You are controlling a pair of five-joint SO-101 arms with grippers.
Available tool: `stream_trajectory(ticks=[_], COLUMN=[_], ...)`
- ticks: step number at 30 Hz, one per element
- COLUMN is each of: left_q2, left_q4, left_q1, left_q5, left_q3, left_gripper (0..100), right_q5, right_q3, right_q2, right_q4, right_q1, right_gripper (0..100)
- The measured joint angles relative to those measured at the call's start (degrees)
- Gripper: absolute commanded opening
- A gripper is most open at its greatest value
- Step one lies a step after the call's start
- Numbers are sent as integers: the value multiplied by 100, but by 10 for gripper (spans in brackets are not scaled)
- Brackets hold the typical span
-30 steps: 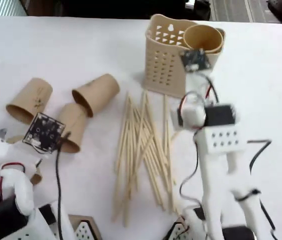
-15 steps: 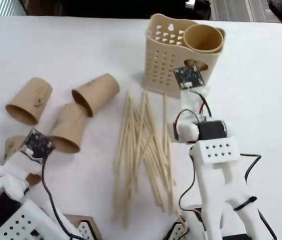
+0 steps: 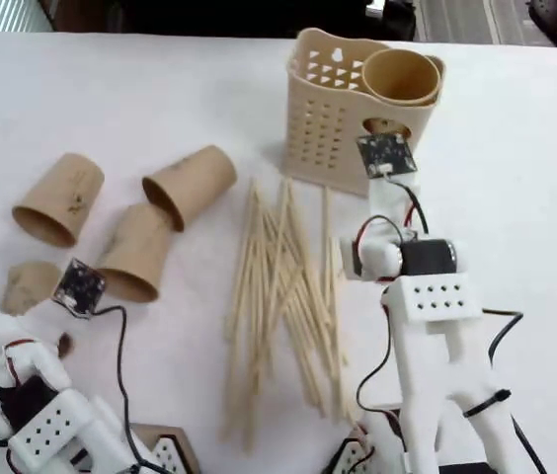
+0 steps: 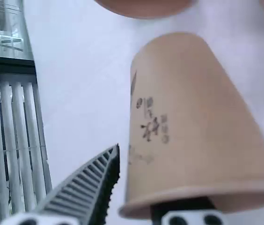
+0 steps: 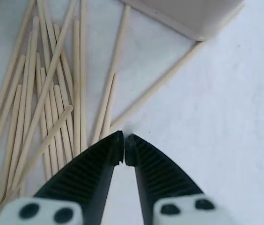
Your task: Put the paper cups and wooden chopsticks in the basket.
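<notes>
The beige slotted basket (image 3: pixel 326 109) stands at the far side with one paper cup (image 3: pixel 400 74) upright in it. Three paper cups lie on their sides at the left (image 3: pixel 58 197) (image 3: pixel 190 185) (image 3: pixel 138 252). A fourth cup (image 3: pixel 30 286) (image 4: pixel 193 126) lies right at my left gripper (image 4: pixel 148 185), which is open, one finger (image 4: pixel 87 187) just beside the cup's wall and the other low at its rim. The wooden chopsticks (image 3: pixel 278 286) (image 5: pixel 52 93) lie scattered mid-table. My right gripper (image 5: pixel 123 143) is shut on nothing, above the table between the chopsticks and the basket's corner (image 5: pixel 188 14).
The right arm (image 3: pixel 422 296) stands just right of the chopstick pile, its wrist board (image 3: pixel 385 155) in front of the basket. The left arm (image 3: pixel 32 415) is at the near left corner. White table (image 3: pixel 516 197) lies bare to the right of the basket.
My right arm has drawn back from the basket toward the near side. My left arm is still at the near left corner, by the fourth cup.
</notes>
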Motion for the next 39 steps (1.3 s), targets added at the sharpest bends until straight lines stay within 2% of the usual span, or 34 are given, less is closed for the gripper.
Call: stream_trajectory(ticks=[3, 5, 13, 18, 25, 30, 33, 39], left_q2=[-9, -9, -9, -44, -79, -88, -79, 2075], left_q4=[-9, 299, 2576, 3736, 4088, 3895, 3657, 3604], left_q1=[0, 9, 44, 290, 1846, 3323, 4141, 5248], left_q5=[202, 325, 993, 1635, 3429, 4923, 5538, 6066], left_q3=[-123, -448, -2409, -3851, -5565, -6505, -6822, -8009], left_gripper=[21, 21, 21, 21, 21, 20, 20, 21], right_q5=[0, 0, 0, -158, -826, -1064, -1073, -1073], right_q3=[0, 0, 0, 0, 0, 0, 0, 0], right_q2=[0, 0, 0, -18, -97, -97, -97, -97], right_q4=[0, 0, 0, -53, -545, -730, -730, -730], right_q1=[-9, 18, 53, 738, 1829, 2233, 2242, 2233], right_gripper=[20, 20, 20, 20, 20, 20, 20, 20])
